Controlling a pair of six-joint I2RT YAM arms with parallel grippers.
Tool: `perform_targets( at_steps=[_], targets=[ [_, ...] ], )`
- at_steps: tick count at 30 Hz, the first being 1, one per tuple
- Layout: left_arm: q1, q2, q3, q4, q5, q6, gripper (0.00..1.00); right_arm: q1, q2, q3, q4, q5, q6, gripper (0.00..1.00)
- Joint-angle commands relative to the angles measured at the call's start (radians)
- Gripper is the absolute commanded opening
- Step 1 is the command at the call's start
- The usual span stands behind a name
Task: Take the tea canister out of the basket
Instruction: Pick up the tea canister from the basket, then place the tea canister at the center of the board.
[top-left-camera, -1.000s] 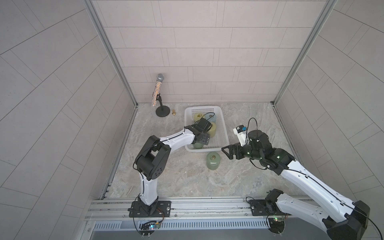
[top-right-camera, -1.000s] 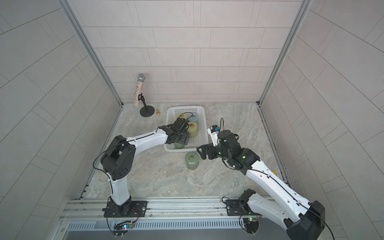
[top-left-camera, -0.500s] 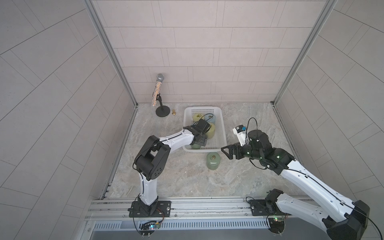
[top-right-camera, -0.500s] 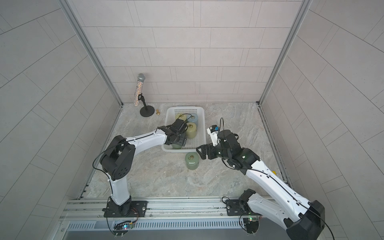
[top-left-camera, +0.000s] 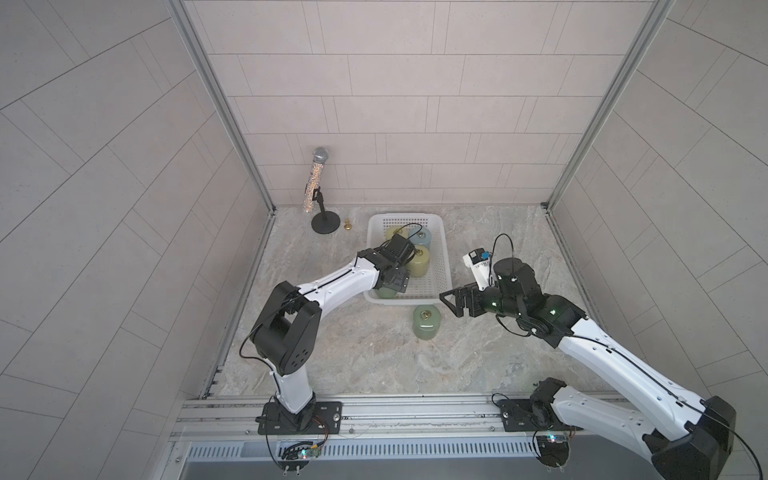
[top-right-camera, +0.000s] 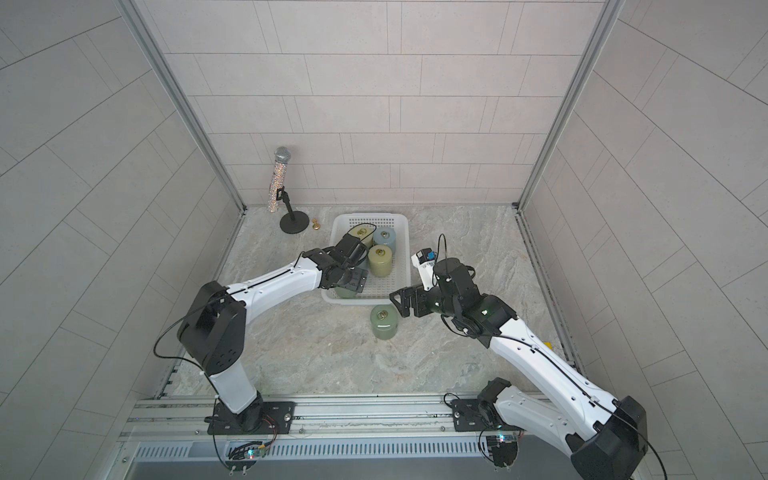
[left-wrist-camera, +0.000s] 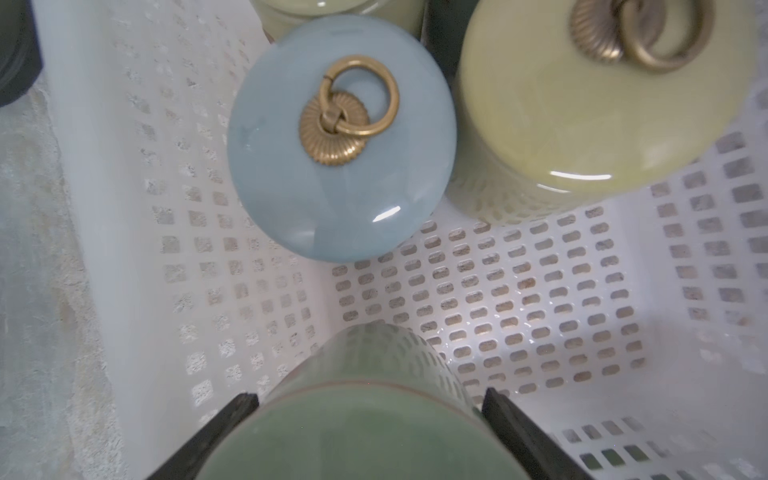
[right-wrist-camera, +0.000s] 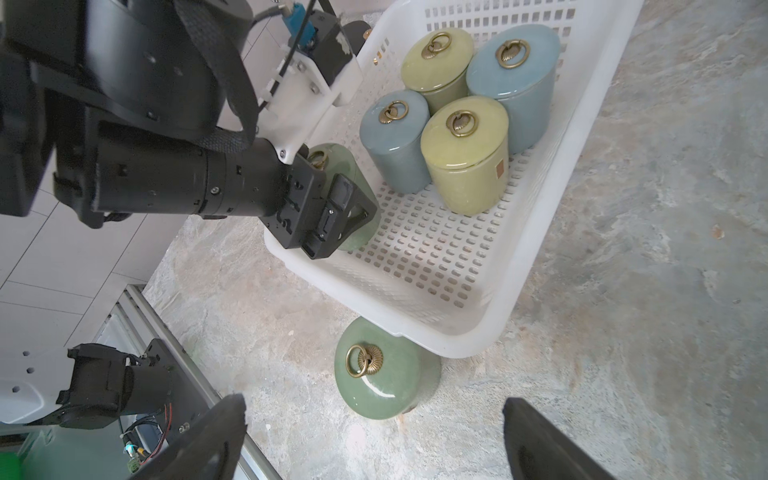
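The green tea canister (right-wrist-camera: 334, 166) is inside the basket (right-wrist-camera: 457, 345), at its near end on the left arm's side, and it is tilted rather than upright. The left hand (left-wrist-camera: 370, 415) is clamped on it, with one finger (left-wrist-camera: 232, 419) against each side of its body. Farther back in the basket, two blue canisters (right-wrist-camera: 395, 137) and two yellow-green canisters (right-wrist-camera: 465, 158) stand upright, bunched together. A second green canister (top-left-camera: 426, 323) stands on the marble surface (top-left-camera: 374, 365) just outside the basket's near rim. The right hand (top-left-camera: 451, 302) hovers beside it, spread wide and holding nothing. A microphone (top-left-camera: 318, 183) stands on its stand in the far corner.
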Motion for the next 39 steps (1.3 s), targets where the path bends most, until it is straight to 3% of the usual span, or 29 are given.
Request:
perform_targets(
  at_steps=[1, 20, 30, 39],
  targets=[
    [-0.011, -0.080, 0.047, -0.031, -0.035, -0.018, 0.80, -0.002, 0.005, 0.011, 0.019, -0.009, 0.002, 1.00],
    [-0.111, -0.398, -0.018, -0.206, -0.088, -0.127, 0.80, 0.007, 0.037, -0.005, 0.090, -0.108, 0.004, 1.00],
    [-0.250, -0.559, -0.218, -0.177, -0.168, -0.264, 0.80, 0.021, 0.052, -0.006, 0.088, -0.127, -0.003, 1.00],
    [-0.386, -0.576, -0.432, -0.022, -0.221, -0.376, 0.79, 0.024, 0.034, -0.008, 0.042, -0.125, -0.016, 1.00]
  ],
)
